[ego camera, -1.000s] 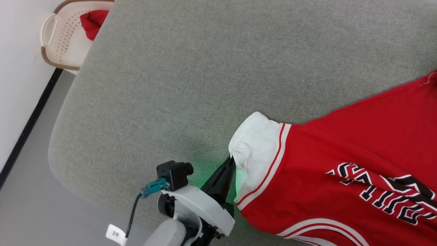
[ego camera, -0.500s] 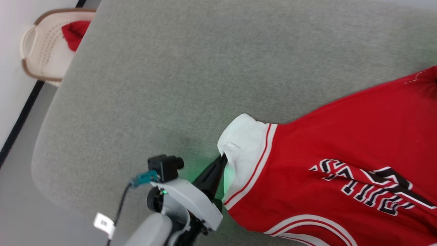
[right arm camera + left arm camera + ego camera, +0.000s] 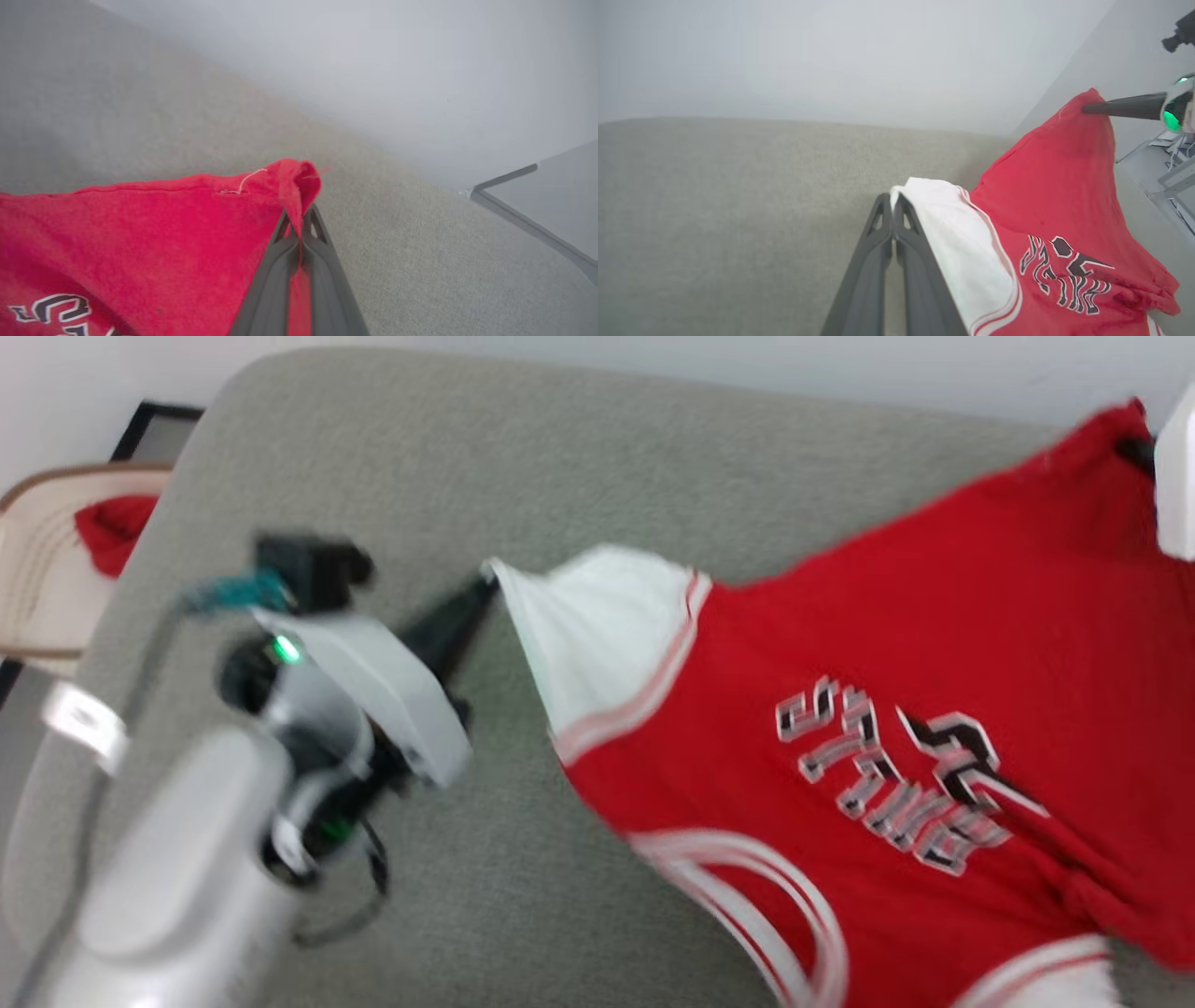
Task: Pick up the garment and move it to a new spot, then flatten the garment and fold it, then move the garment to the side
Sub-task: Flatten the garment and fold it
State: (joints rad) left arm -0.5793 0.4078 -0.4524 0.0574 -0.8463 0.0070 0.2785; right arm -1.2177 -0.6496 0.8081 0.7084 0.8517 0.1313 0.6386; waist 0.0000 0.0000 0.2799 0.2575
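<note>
Two-point pinch on garment [image 3: 887, 644]. Clamped tight by left gripper [image 3: 892, 201] at tip of white sleeve, fingers pressed together on the cloth. Clamped tight by right gripper [image 3: 299, 224] at red hem corner, fabric bunched between closed fingers. Stretched between the two, both pinched ends raised, print side up, rest sagging onto grey surface [image 3: 420, 457]. Beyond surface's left edge: basket [image 3: 37, 569] with red cloth lump [image 3: 107, 527]. Head view blurred.

The block print [image 3: 894, 786] on the garment [image 3: 943, 607] reads BULLS.
</note>
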